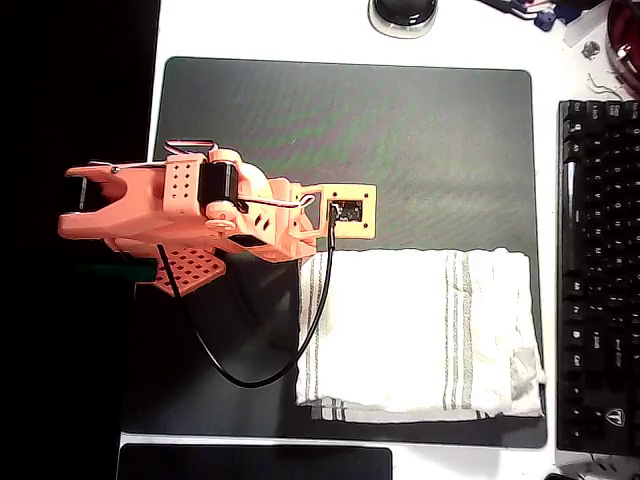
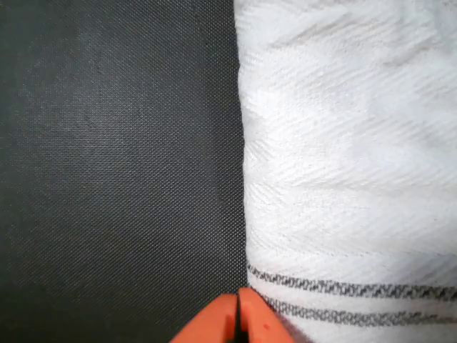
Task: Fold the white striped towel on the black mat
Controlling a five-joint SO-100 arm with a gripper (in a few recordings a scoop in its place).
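1. Already folded over: towel (image 1: 420, 330), white and wrinkly, thin grey stripes, low on the right of the mat (image 1: 350, 130) from overhead.
2. Up close in the wrist view: woven weave, two dark stripes, towel edge right by the gripper (image 2: 238, 318).
3. Orange tips pressed together, holding nothing.

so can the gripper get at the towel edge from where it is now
Probably yes. In the wrist view the gripper sits with its jaws together right at the left edge of the white striped towel, over the black mat, with nothing between them. It would need to open first.
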